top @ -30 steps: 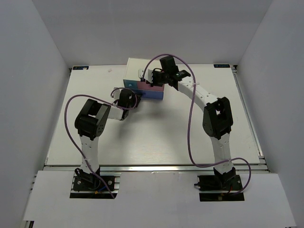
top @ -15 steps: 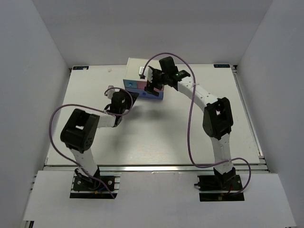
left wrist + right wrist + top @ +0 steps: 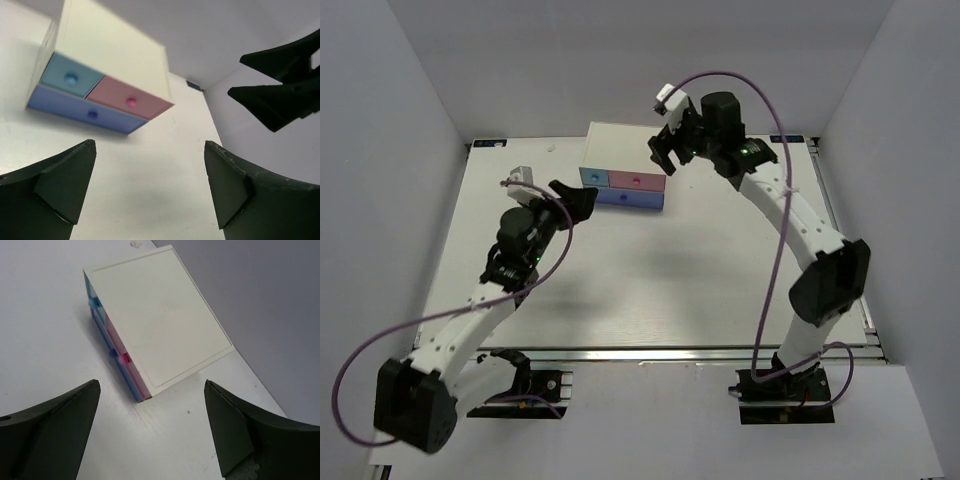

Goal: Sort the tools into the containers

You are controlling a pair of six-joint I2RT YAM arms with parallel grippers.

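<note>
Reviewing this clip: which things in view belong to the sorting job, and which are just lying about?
Job: white cabinet; light blue drawer, pink drawer, periwinkle drawer, all shut; left gripper and right gripper, open. No tools visible.
Lying about: small speck and blue tags on the table, far edge.

The white cabinet [image 3: 160,320] sits on the table [image 3: 45,315], drawer fronts [image 3: 114,345] flush, beyond two wide-apart dark fingers [image 3: 47,435].

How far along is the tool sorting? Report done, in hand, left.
Done, apparently: the small white box cabinet has its light blue drawer, pink drawer and wide periwinkle drawer shut; no tools show on the white table. In hand: nothing; left gripper and right gripper hang open, empty, off the cabinet. Left: nothing visible; drawer contents are hidden.
</note>
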